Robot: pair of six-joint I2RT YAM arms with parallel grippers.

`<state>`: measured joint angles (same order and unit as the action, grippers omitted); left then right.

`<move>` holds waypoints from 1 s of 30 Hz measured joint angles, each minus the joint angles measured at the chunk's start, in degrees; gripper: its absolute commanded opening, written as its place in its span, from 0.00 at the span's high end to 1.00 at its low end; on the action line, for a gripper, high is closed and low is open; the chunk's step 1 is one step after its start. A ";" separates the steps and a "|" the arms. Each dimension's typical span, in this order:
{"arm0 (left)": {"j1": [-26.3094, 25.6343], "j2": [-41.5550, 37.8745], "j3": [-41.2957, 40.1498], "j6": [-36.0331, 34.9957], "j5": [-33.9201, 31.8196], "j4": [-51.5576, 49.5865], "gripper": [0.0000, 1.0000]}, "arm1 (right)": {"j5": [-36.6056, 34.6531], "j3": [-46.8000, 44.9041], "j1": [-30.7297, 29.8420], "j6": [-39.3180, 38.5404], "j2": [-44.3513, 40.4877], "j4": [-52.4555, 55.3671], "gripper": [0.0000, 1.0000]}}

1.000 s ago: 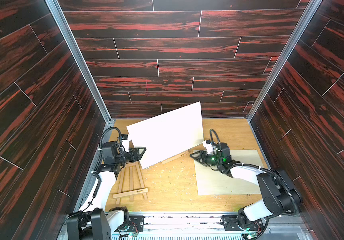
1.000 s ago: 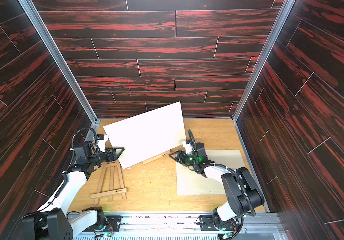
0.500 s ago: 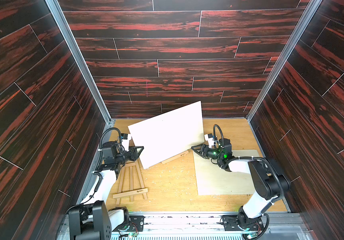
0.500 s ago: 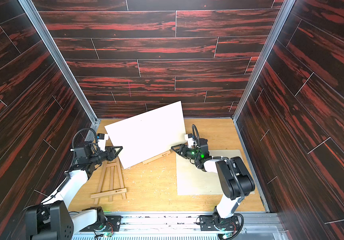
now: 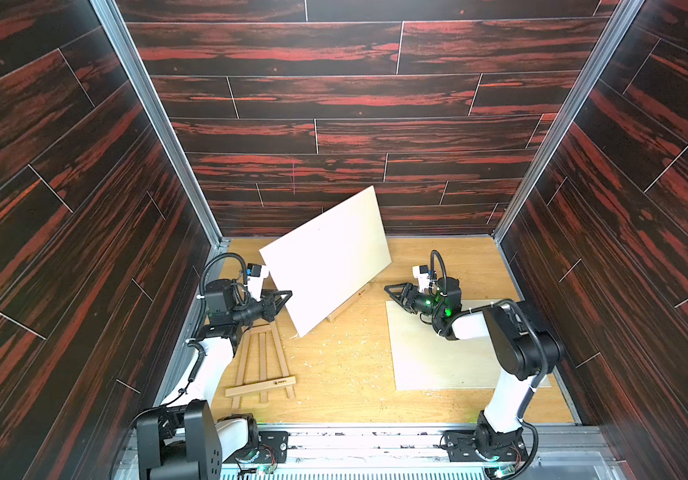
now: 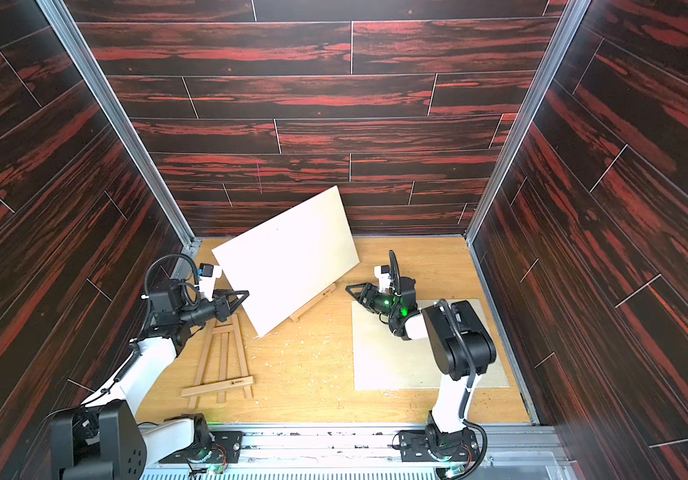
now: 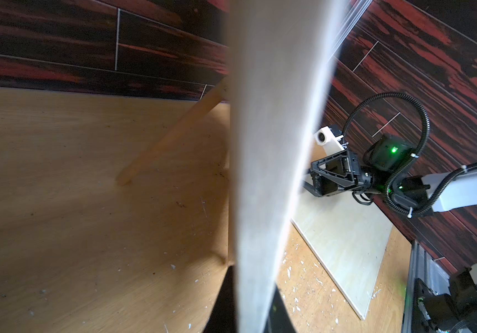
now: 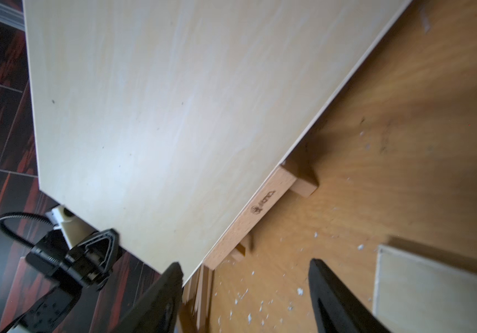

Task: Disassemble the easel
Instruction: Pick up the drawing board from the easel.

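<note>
Now, in both top views your board (image 5: 330, 262) stands tilted on the easel (image 5: 346, 305), whose ledge juts out from under the board's lower edge. Your left gripper (image 5: 286, 297) is clenched on the board's short edge at the left arm's end. Your right gripper (image 5: 392, 291) hangs off the board's opposite end, near it but not touching, with its jaws spread and nothing between them. A second easel (image 5: 261, 365) lies flat on the floor (image 5: 342, 374), nearer the arm bases than the board and just past its lower corner. A pale panel (image 5: 438, 357) lies flat on the floor, well apart from the board, on the right arm's side. The same layout shows here: board (image 6: 288, 257), left gripper (image 6: 242, 297), right gripper (image 6: 352, 289).

In your left wrist view the board (image 7: 269, 144) runs edge-on through the middle of the frame, and a dark finger (image 7: 223, 302) presses against it. Behind the board, one easel leg (image 7: 174, 135) slants down to the floor. Beyond the board's far end you see the right gripper (image 7: 309, 180) over the panel (image 7: 346, 245), clear of the board.

In your right wrist view the board (image 8: 159, 115) fills most of the frame, its lower edge seated on the easel's ledge (image 8: 260, 207). The right gripper (image 8: 244, 262) has its fingers (image 8: 332, 297) wide apart with only floor between them, just short of the ledge's end. At the board's far edge the left gripper (image 8: 112, 235) pinches the board.
</note>
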<state>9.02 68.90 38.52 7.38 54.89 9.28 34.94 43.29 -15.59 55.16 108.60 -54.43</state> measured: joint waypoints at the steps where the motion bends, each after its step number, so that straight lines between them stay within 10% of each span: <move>1: 0.04 0.24 0.07 0.20 0.13 0.26 1.00 | -0.55 0.44 0.20 0.42 0.87 -0.57 0.26; 30: 0.04 6.08 1.49 1.57 4.39 5.40 1.00 | -7.54 22.69 -1.73 10.91 24.04 -9.27 0.17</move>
<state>9.06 74.98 40.01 8.95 59.29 14.68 27.40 65.98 -17.32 66.06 132.64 -63.70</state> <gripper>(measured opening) 0.135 0.834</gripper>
